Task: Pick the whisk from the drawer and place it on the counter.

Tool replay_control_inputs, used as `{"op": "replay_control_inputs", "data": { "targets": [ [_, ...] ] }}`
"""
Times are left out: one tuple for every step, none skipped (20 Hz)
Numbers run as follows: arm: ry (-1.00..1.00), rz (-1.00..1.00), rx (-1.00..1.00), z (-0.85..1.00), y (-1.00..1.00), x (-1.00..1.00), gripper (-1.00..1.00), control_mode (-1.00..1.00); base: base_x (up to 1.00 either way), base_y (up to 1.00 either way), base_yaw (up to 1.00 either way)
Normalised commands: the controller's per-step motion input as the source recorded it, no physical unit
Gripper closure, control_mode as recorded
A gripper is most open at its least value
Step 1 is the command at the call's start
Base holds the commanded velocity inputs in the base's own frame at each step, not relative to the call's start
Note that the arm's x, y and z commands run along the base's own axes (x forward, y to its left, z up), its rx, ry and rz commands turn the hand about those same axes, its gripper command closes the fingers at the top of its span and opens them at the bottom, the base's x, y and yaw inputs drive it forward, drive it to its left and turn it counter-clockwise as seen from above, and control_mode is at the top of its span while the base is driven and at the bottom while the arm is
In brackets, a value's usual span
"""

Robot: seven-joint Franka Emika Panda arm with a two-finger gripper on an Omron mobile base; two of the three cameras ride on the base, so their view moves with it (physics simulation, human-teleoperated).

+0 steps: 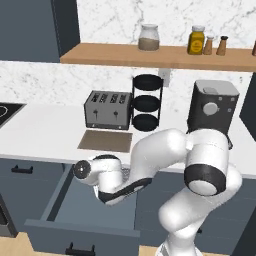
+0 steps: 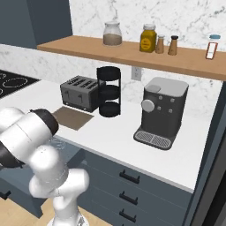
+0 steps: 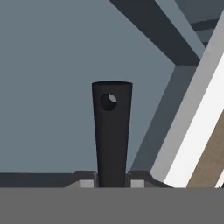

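The whisk's black stick handle (image 3: 112,131), with a small hole near its end, stands straight up between my fingertips. My gripper (image 3: 112,180) is shut on it, with the drawer's grey-blue inside behind. The wire loops show just beside my arm. The drawer (image 1: 80,232) is pulled out at the lower left of the left base view, dark slate-blue front toward the camera. My arm (image 1: 150,150) bends down over it, and the hand hangs above its inside. The white counter (image 1: 45,132) runs just above the drawer and across the right base view (image 2: 128,137).
On the counter stand a toaster (image 1: 107,110), a tan mat (image 1: 106,140), a black three-tier rack (image 1: 146,102) and a coffee machine (image 1: 212,112). A wooden shelf (image 1: 100,52) with jars hangs above. A cooktop (image 1: 7,112) lies at the far left.
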Motion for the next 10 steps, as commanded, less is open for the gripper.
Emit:
{"op": "replay_control_inputs", "data": {
  "targets": [
    [-0.17, -0.09, 0.07, 1.00, -0.30, 0.16, 1.00, -1.00, 0.00, 0.00, 0.00],
    [-0.18, -0.05, 0.07, 1.00, -0.32, 0.19, 1.00, -1.00, 0.00, 0.00, 0.00],
    [-0.10, -0.02, 0.07, 1.00, -0.35, 0.29, 1.00, -1.00, 0.00, 0.00, 0.00],
    [0.00, 0.00, 0.07, 1.00, -0.43, 0.33, 1.00, -1.00, 0.00, 0.00, 0.00],
    [0.00, 0.00, 0.05, 1.00, -0.47, 0.33, 1.00, -1.00, 0.00, 0.00, 0.00],
    [0.00, 0.00, 0.04, 1.00, -0.52, 0.39, 1.00, -1.00, 0.00, 0.00, 0.00],
    [0.05, 0.00, 0.03, 1.00, -0.64, 0.50, 1.00, -1.00, 0.00, 0.00, 0.00],
    [0.04, 0.00, 0.00, 1.00, -0.61, 0.54, 1.00, -1.00, 0.00, 0.00, 0.00],
    [0.08, 0.00, 0.00, 1.00, -0.78, 0.41, 1.00, -1.00, 0.00, 0.00, 0.00],
    [0.08, 0.00, 0.00, 0.98, -0.93, 0.51, 1.00, -1.00, 0.00, 0.00, 0.00]
  ]
}}
